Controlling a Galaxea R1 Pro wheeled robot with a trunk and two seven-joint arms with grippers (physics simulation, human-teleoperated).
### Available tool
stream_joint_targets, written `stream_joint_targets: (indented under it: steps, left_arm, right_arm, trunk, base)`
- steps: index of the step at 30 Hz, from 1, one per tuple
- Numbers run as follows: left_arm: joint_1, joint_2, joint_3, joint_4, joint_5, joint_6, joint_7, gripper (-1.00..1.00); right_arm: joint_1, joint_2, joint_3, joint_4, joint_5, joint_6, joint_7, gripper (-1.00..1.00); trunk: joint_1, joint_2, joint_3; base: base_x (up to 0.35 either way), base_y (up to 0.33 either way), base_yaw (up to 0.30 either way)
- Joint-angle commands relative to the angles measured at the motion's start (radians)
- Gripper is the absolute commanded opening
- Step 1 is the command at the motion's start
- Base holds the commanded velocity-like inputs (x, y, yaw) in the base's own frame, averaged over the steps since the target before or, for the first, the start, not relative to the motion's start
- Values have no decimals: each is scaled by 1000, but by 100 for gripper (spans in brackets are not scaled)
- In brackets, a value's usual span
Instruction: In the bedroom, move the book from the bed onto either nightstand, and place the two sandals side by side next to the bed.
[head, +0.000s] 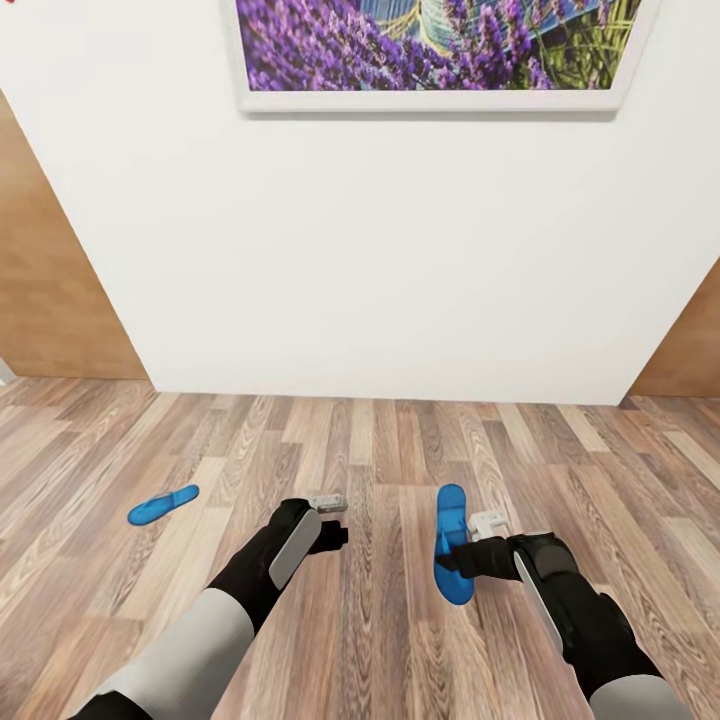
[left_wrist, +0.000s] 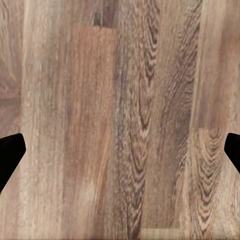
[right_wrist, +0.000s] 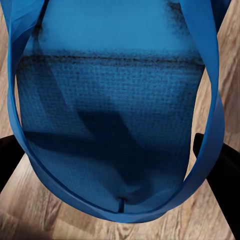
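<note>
- The right hand (head: 468, 556) is grasping one blue sandal (head: 452, 543) near its middle, low over the wood-plank floor (head: 400, 450); whether the sole is resting on the planks or hanging just clear of them, I cannot tell.
- In the right wrist view the dark fingertips (right_wrist: 222, 165) are sitting on either side of the sandal (right_wrist: 110, 125), with the thong straps arching around the textured footbed, so the grip seems to be closing across the sole's width.
- This sandal's long axis is running away from the robot toward the white wall (head: 400, 250), one rounded end pointing at the wall and the other back toward the robot.
- The second sandal (head: 163, 505) is lying flat on the floor, well apart, off beyond the left arm, its long axis slanting toward the wall.
- The left hand (head: 330, 520) is hanging released above bare planks, its fingertips (left_wrist: 10, 155) spread wide with nothing between them.
- The sandals are looking thin, light and flexible; a pinch across the mid-sole or at the strap root should be holding best, since a grip at one end would likely be letting the sole droop.
- A framed lavender picture (head: 430, 50) is hanging on the wall ahead.
</note>
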Motion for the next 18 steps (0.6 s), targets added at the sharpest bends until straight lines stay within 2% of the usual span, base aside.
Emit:
stream_joint_targets:
  steps: [1,18]
  left_arm:
    - [-1,0,-1,-1,10,1,10,100]
    - [-1,0,-1,-1,10,1,10,100]
  right_arm:
    - [0,-1,1,-1,8,3,7,-100]
    - [-1,-1,1,-2,8,3,7,-100]
  trunk:
    - [0,0,-1]
    - [0,0,-1]
  base:
    - [74,0,0]
    - [74,0,0]
